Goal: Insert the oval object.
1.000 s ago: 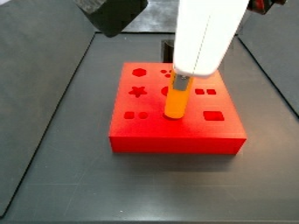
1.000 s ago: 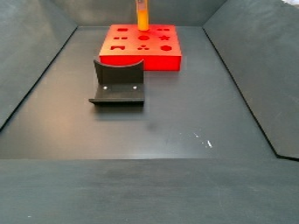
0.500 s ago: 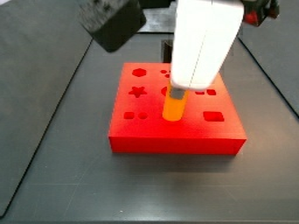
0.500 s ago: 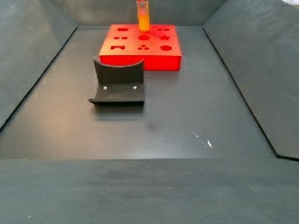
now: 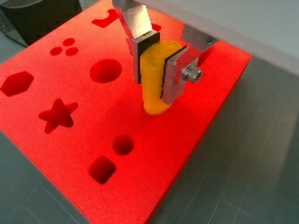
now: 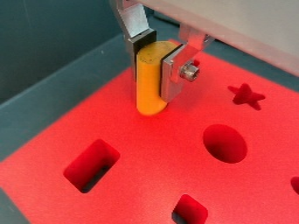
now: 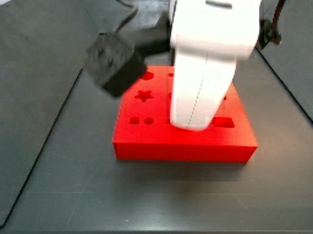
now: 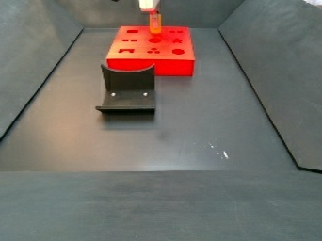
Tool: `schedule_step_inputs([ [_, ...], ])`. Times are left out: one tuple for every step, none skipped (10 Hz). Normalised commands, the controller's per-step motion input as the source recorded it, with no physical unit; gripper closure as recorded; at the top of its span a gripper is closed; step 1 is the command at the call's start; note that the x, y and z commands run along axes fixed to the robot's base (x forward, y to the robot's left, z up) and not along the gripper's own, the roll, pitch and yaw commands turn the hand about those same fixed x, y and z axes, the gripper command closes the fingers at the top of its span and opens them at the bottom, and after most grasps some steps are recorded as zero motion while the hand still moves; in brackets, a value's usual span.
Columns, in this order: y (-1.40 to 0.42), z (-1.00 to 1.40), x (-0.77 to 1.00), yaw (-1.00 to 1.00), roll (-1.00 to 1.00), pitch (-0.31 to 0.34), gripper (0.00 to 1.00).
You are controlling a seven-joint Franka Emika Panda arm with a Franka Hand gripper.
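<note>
My gripper [image 5: 158, 66] is shut on the oval object [image 5: 155, 87], a slim orange-yellow peg held upright, also seen in a wrist view [image 6: 149, 83]. The peg's rounded lower end meets the top of the red block [image 5: 70, 140] near one edge; I cannot tell whether it sits in a hole. An oval hole [image 6: 225, 144] lies open beside it. In a side view the white arm [image 7: 208, 64] hides the peg and fingers over the block [image 7: 184, 142]. In a side view the gripper [image 8: 150, 6] and peg [image 8: 153, 23] stand over the block's far part [image 8: 151, 55].
The block has star [image 5: 56, 114], hexagon [image 5: 17, 83], round [image 5: 105, 70] and rectangular [image 6: 91, 164] holes. The dark fixture [image 8: 127, 89] stands on the floor in front of the block. Dark walls enclose the floor [image 8: 164, 141]. A black wrist camera [image 7: 116, 59] juts beside the arm.
The arm has come down over the block with the peg still gripped. Its white body now hides the peg in a side view, and the gripper has come into sight in a side view.
</note>
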Motion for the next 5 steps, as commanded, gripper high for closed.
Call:
schedule_step_inputs([
  [0.0,-0.49,0.0,0.0,0.09,-0.037,1.0],
  [0.0,-0.49,0.0,-0.01,0.07,-0.007,1.0],
  [0.0,-0.51,0.0,-0.02,0.09,0.0,1.0],
  [0.0,-0.13,0.0,0.0,0.03,0.019,1.0],
  [0.0,0.0,0.0,0.0,0.0,0.0,1.0],
])
